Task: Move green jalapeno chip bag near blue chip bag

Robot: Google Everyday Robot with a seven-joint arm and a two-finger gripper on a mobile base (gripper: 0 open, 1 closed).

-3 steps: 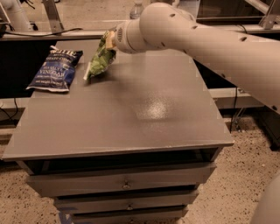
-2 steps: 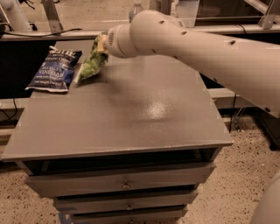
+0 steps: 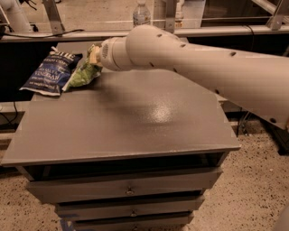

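The green jalapeno chip bag hangs tilted at the back left of the grey table, its lower end touching or just over the top. Its left edge is right beside the blue chip bag, which lies flat at the table's back left corner. My gripper is at the end of the big white arm reaching in from the right, and it is shut on the top of the green bag. The fingers are mostly hidden behind the wrist and the bag.
The table has drawers below its front edge. A plastic water bottle stands on the ledge behind the table. A dark shelf and cables lie to the left behind the blue bag.
My gripper has carried the green bag to the left, from a gap away from the blue bag to right beside it.
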